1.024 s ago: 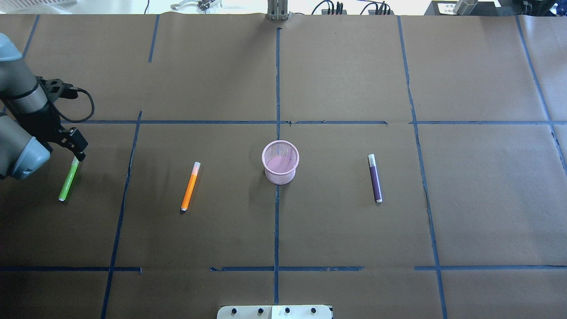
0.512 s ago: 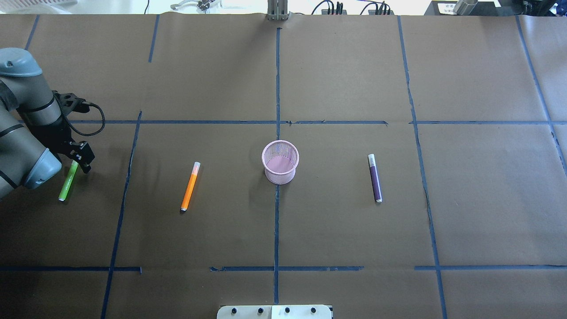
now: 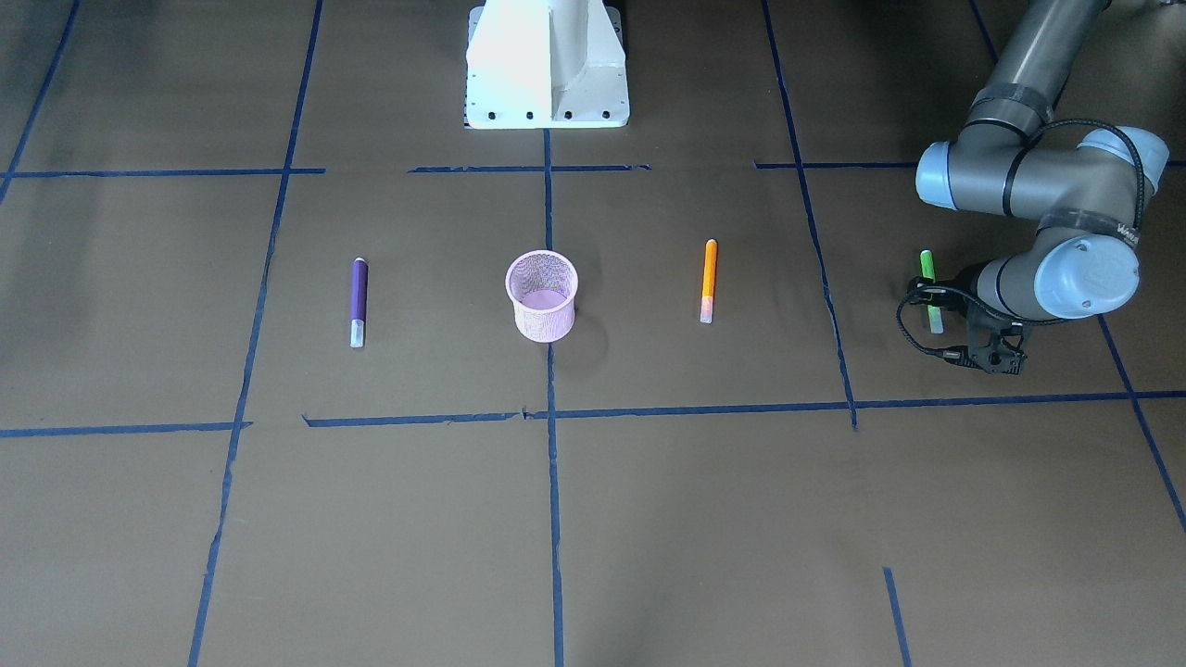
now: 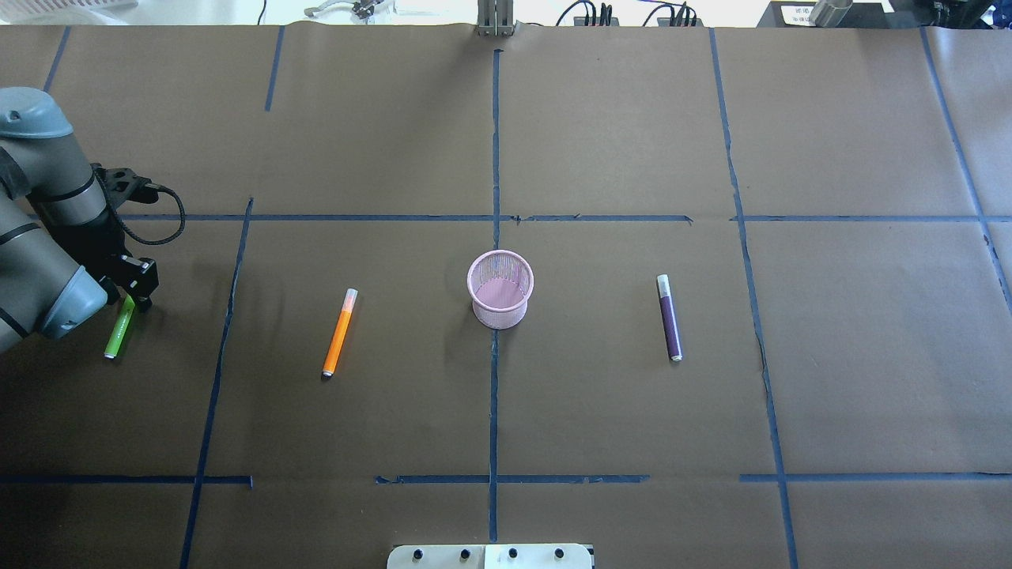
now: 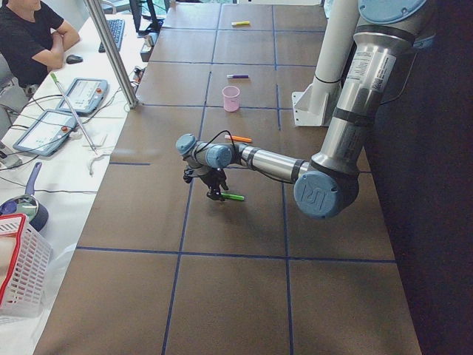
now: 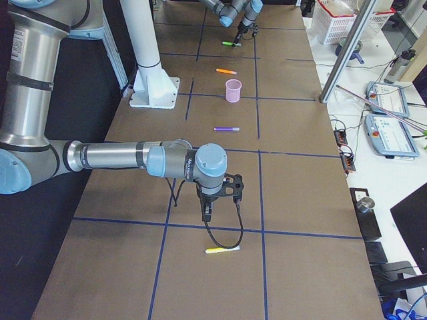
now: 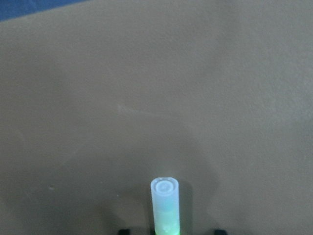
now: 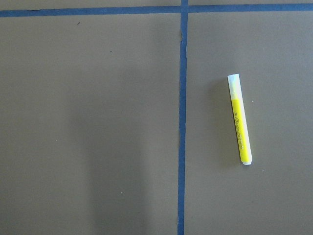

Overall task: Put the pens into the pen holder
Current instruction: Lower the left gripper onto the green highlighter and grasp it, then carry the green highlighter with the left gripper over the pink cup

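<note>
Left gripper astride green pen, orange pen apart

From over the shoulder, the left jaws show below the left wrist and hide, between them, the cap end of the green pen. The wrist camera cuts that pen off below its cap, the jaws mere dark slivers either side at the bottom edge. The right jaws, seen only side-on, are too small to read
</note>
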Robot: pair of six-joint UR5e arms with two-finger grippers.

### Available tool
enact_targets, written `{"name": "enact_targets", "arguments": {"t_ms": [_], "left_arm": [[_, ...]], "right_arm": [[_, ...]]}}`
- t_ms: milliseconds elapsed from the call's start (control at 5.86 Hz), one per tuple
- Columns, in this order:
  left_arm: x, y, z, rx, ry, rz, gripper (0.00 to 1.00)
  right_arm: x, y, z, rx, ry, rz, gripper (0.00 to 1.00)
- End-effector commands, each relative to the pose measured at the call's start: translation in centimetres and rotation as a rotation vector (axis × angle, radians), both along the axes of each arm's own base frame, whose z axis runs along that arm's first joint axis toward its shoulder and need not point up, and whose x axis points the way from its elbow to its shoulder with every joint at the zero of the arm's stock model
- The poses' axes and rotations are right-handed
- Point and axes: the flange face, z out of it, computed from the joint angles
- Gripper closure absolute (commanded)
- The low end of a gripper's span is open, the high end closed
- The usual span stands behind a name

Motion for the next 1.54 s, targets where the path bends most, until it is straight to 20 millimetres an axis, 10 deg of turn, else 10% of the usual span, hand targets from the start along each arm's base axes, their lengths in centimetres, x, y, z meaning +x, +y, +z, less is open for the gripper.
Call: {"name": "enact_targets", "arguments": {"t_ms": [0, 171, 512, 1024, 1366], "left_arm": [[0.0, 0.0, 0.1, 0.002, 0.002, 0.004, 0.82], [0.0, 0.0, -0.1, 0.004, 0.005, 0.004, 1.00], [-0.1, -0.1, -1.6, 0.026, 0.026, 0.002, 1.00], [-1.3, 2.2, -18.0, 0.298, 0.209, -0.003, 1.00], [4.2, 4.9, -33.0, 0.440, 0.313, -0.069, 0.99]], "right_arm": [[0.0, 0.1, 0.0, -0.001, 0.000, 0.000, 0.00], [0.0, 0.0, -0.1, 0.002, -0.002, 0.000, 0.00], [0.0, 0.1, 0.1, -0.003, -0.002, 0.000, 0.00], [0.0, 0.0, -0.7, 0.013, -0.005, 0.001, 0.00], [0.0, -0.1, -0.8, 0.016, -0.006, 0.001, 0.00]]}}
